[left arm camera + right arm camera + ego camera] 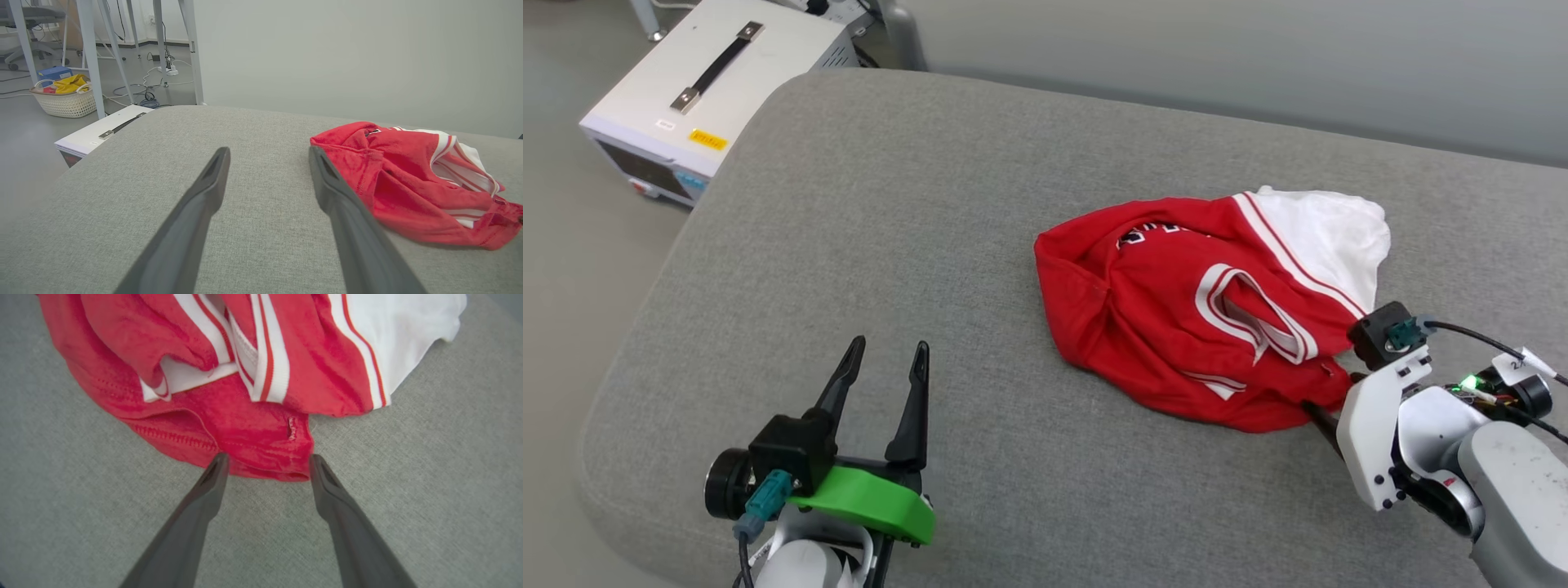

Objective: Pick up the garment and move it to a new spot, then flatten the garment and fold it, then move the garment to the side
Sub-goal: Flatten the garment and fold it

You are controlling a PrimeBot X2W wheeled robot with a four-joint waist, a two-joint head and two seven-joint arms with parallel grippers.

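The grey woven-fabric padded surface [890, 204] stands before a plain pale wall, with a white box-shaped instrument with a dark handle [711, 90] on the floor past its far left corner.

Head view: the crumpled red jersey shirt with white sleeves and striped trim [1160, 327] lies right of centre on the surface. The left hand [889, 345] hovers well apart from it, fingers spread, grasping nothing. The right hand [1333, 396] sits at the near right edge of the shirt, its fingers largely hidden by its mount.

Left wrist view: both left fingers stand wide over bare grey fabric, the shirt off to the right. A white woven basket holding yellow cloth [65, 104] sits on the floor beyond.

Right wrist view: the right fingers are parted, their tips bracketing a bunched red hem fold. They have not closed on it.

Assessment: we judge the shirt light, limp and not fragile. It will sag and drag when lifted. The stitched hem between the right fingertips is the soundest hold, though several layers may come up together.
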